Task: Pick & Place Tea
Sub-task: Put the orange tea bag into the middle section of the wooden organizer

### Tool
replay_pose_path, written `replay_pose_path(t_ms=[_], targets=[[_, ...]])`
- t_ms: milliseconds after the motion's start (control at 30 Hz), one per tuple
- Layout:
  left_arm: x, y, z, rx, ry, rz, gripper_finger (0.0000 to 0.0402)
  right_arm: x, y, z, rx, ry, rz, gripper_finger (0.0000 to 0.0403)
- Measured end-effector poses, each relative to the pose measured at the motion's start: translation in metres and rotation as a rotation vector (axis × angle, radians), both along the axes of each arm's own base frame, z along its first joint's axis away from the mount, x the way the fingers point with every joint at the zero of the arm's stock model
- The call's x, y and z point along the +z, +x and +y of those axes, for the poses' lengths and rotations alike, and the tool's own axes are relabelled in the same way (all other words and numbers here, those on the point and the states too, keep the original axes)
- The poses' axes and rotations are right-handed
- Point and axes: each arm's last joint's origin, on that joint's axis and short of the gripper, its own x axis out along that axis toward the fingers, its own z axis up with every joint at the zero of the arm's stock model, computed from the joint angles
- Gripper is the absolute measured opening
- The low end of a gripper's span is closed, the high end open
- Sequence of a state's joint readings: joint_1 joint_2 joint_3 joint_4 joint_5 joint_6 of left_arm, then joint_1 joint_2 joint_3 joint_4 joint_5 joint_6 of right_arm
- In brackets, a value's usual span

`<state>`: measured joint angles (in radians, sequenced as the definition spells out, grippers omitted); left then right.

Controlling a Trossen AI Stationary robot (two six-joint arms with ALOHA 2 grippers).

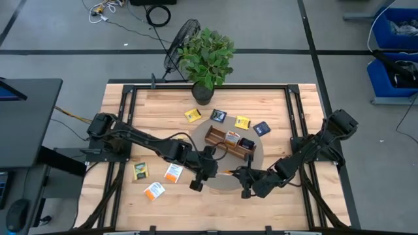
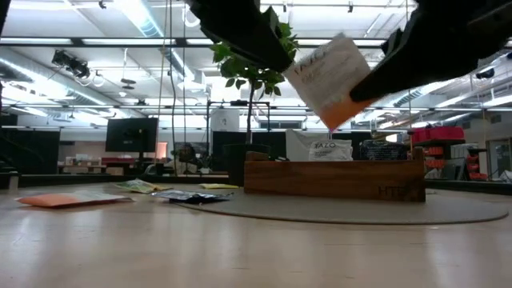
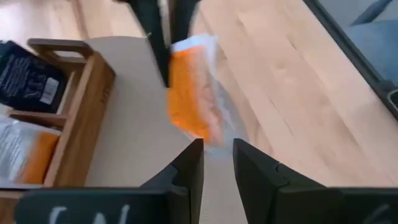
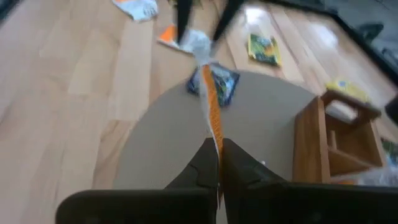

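Note:
A white-and-orange tea packet (image 2: 330, 74) hangs in the air over the near edge of the round beige mat (image 1: 256, 156). My right gripper (image 4: 219, 149) is shut on it. My left gripper (image 3: 217, 149) is open. Its fingers stand on either side of the packet's far end (image 4: 199, 43), apart from it. The long wooden box (image 1: 228, 140) sits on the mat with a few packets in its compartments. More tea packets lie flat on the table: yellow (image 1: 192, 115), dark blue (image 1: 218, 115), green (image 1: 140, 171), white-orange (image 1: 173, 173). My right gripper pinches one edge of the packet (image 4: 215, 132) between its two fingers. It comes from the table's right side, slanting down. The packet stands edge-on between the fingers. It is lifted clear of the mat and tilted, with its orange corner (image 2: 340, 118) lowest.
A potted green plant (image 1: 208, 55) stands at the table's far edge, with a black wire fan (image 1: 177, 46) behind it. Another white-orange packet (image 1: 154, 190) lies near the front left. Bare wood shows along the near edge (image 1: 196, 215).

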<state>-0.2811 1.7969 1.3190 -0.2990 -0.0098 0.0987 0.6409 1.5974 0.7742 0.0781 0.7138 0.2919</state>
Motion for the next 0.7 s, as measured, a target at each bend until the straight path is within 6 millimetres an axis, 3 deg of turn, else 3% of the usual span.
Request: replay_pose_path(t_ms=[500, 700], targets=[[0.009, -0.002, 0.003, 0.109, 0.011, -0.04, 0.0091, -0.002, 0.0, -0.004, -0.044, 0.043, 0.014, 0.0], [0.007, -0.001, 0.01, 0.178, 0.068, -0.037, 0.0126, -0.001, 0.001, -0.004, -0.05, 0.048, -0.003, 0.0]])
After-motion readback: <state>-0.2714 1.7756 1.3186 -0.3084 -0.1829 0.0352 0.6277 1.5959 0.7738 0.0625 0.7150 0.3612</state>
